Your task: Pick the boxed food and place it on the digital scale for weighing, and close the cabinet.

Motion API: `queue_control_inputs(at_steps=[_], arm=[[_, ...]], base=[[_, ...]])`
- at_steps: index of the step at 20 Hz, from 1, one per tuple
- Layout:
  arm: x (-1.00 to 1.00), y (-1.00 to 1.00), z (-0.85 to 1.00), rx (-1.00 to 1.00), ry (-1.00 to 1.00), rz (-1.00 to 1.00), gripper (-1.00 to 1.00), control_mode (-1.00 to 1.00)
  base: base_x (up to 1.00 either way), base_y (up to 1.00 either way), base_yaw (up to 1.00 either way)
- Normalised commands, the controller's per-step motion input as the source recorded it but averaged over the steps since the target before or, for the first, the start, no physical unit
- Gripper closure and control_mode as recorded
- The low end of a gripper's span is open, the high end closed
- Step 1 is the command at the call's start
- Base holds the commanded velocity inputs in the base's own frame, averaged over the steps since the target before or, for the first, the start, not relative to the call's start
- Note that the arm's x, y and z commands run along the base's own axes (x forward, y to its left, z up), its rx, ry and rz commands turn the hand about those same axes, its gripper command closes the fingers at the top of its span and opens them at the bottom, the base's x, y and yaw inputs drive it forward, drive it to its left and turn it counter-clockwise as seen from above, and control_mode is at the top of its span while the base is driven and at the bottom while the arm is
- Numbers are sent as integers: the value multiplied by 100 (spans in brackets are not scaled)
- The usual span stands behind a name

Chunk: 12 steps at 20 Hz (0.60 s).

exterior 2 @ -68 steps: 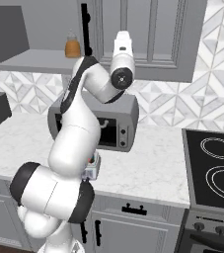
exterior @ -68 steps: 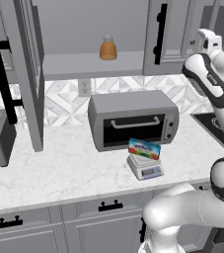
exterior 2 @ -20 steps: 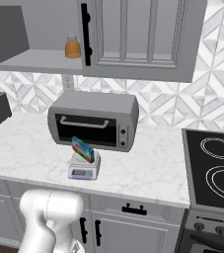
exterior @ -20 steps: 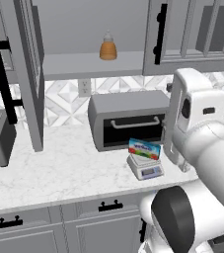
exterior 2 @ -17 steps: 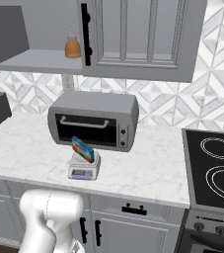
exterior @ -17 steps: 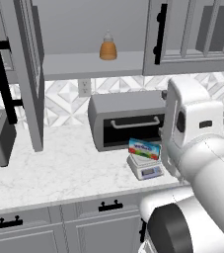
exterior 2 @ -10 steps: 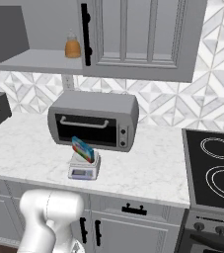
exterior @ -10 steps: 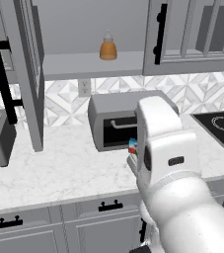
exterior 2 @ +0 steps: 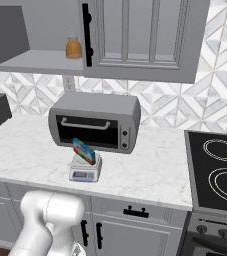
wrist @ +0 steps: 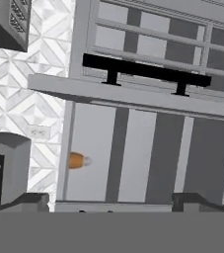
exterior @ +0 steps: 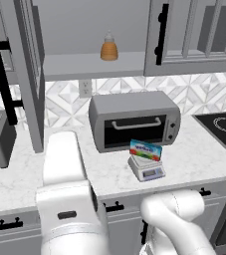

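Jaws (wrist: 111, 200) spread wide, empty — facing the open cabinet door (wrist: 133, 94) and its black handle (wrist: 145, 71). The boxed food (exterior: 146, 149) sits tilted on the digital scale (exterior: 147, 168). Risk: swinging wide, the arm could clip the door edge.

Blue boxed food (exterior: 146, 149) leans on digital scale (exterior: 146, 169); cabinet (exterior: 29, 74) open.
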Motion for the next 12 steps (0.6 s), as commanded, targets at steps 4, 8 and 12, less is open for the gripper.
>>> queue_control_inputs(at_steps=[4, 8, 12], arm=[[24, 100, -45, 0, -12, -20, -100, -100], [79, 57, -33, 0, 0, -7, -100, -100], [86, 31, -39, -1, -12, -1, -100, -100]], base=[[0, 0, 0], [0, 0, 0], [0, 0, 0]])
